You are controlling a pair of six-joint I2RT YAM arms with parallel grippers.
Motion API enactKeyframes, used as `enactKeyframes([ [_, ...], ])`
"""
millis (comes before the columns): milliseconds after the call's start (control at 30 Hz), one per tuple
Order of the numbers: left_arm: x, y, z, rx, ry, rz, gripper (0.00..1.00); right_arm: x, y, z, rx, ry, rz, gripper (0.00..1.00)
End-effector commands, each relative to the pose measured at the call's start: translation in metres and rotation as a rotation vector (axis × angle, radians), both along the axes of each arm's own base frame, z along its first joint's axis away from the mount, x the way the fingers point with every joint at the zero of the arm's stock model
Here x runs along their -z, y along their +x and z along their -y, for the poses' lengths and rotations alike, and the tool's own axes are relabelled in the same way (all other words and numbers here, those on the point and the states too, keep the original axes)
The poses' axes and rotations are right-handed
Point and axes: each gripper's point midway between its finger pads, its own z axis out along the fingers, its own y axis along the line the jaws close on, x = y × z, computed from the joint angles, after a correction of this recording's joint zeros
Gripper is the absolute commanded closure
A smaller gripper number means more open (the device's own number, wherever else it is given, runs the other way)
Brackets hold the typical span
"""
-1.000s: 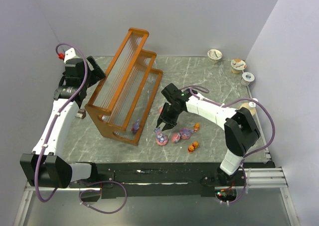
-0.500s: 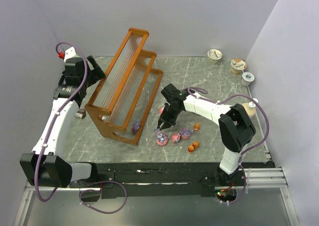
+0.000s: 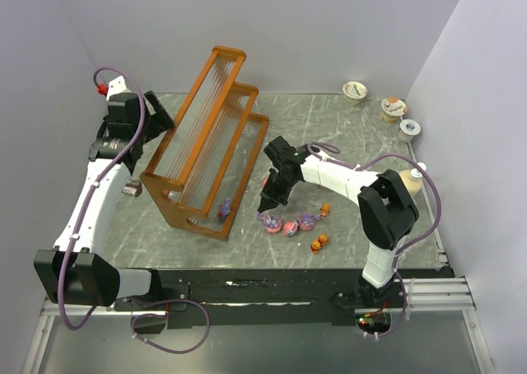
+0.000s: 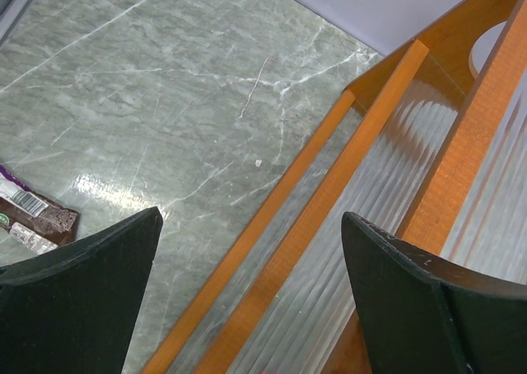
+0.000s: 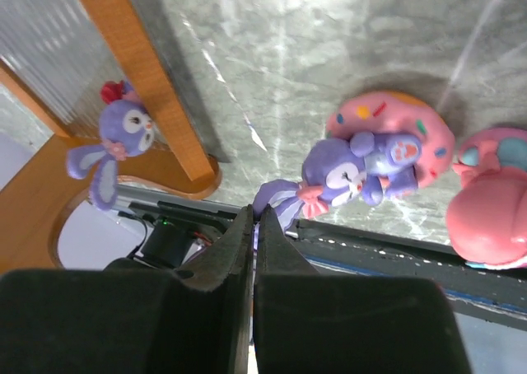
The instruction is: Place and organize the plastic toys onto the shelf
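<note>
We see the right gripper (image 5: pixel 254 219) with its fingers pressed together, the tips pinching the ear of a purple bunny (image 5: pixel 350 175) lying on a pink donut (image 5: pixel 387 114). A second bunny (image 5: pixel 115 139) is by the shelf (image 5: pixel 156 86) rail, and a pink toy (image 5: pixel 486 217) lies at the right.

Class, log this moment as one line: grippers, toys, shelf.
left gripper: open over shelf | right gripper: shut on donut bunny's ear | second bunny: on shelf

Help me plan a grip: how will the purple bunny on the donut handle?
The bunny looks glossy moulded plastic: probably stiff, light, slippery. Its flat donut base likely resists rolling; thin ears may offer poor grip.
</note>
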Motion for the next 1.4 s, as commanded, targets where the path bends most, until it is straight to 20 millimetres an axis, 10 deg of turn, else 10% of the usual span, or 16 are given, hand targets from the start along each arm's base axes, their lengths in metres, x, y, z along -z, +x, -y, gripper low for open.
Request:
enactKeyframes([
  [0, -0.03, 0.005, -0.001, 0.005, -0.004, 0.062, 0.04, -0.026, 0.021, -0.011, -0.014, 0.037, 0.082, 1.0],
  [567, -0.054, 0.008, 0.001, 0.019, -0.02, 0.108, 0.04, -0.098, 0.07, -0.068, -0.028, 0.249, 0.19, 1.0],
  [833, -0.063, 0.007, -0.002, 0.01, -0.007, 0.121, 0.04, -0.103, 0.112, -0.076, 0.041, 0.343, 0.273, 1.0],
  [1367, -0.059, 0.016, 0.004, 0.031, -0.03, 0.101, 0.04, -0.125, 0.133, -0.083, 0.035, 0.642, 0.519, 1.0],
])
